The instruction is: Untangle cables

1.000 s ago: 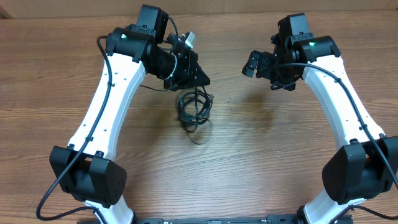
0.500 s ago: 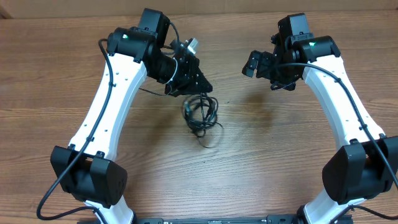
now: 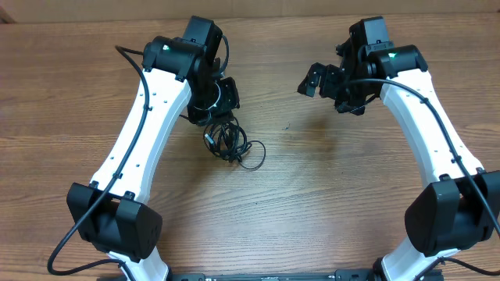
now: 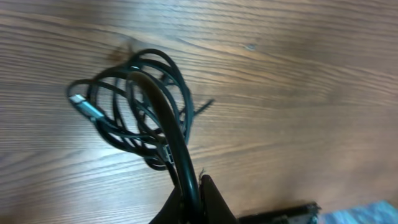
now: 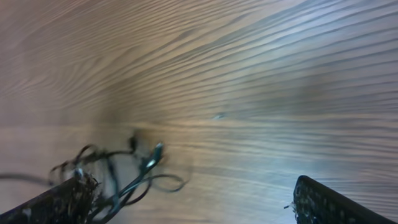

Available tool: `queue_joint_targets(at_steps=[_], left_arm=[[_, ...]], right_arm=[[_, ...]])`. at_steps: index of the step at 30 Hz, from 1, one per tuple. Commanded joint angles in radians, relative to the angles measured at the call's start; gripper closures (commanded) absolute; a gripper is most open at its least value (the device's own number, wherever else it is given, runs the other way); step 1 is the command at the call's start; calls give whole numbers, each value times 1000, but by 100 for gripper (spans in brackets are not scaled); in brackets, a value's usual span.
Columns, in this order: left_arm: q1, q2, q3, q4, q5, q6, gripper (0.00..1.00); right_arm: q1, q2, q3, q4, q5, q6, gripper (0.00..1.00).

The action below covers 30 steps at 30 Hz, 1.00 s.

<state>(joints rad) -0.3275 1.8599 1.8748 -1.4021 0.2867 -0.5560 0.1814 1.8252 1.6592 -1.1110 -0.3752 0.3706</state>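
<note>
The cables [image 3: 231, 145] are a small black coil of thin cords hanging above the wooden table just below my left gripper [image 3: 216, 119]. In the left wrist view the left gripper [image 4: 190, 198] is shut on one black strand of the cables [image 4: 134, 115]. The coil hangs from it above the table, and a silver-tipped plug [image 4: 84, 107] shows at the coil's left. My right gripper [image 3: 316, 79] is open and empty, up above the table to the right of the coil. In the right wrist view its fingers [image 5: 194, 205] stand wide apart, and the cables [image 5: 118, 176] show blurred at lower left.
The wooden table [image 3: 328, 179] lies under both arms. The thick black cable of the left arm [image 3: 131, 62] runs along its white link. A pale wall edge runs along the far side of the table [image 3: 281, 9].
My left gripper has turned and moved left, toward the front, taking the coil with it. The coil now hangs further left above the table. The right gripper has barely shifted.
</note>
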Motion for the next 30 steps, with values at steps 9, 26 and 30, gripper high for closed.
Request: queue_joint_targets(at_steps=[9,26,30], left_arm=[[10,64,11,-21,-174,-40,96],[76,64,11,-68,-246,-65,64],[79,64,11,-68,-246,-65,57]], right_arm=[[152,0,-56,10,0,-2,0],[287,4,-232,239,-45,123,0],[344,6,-282,312,-45,123,0]])
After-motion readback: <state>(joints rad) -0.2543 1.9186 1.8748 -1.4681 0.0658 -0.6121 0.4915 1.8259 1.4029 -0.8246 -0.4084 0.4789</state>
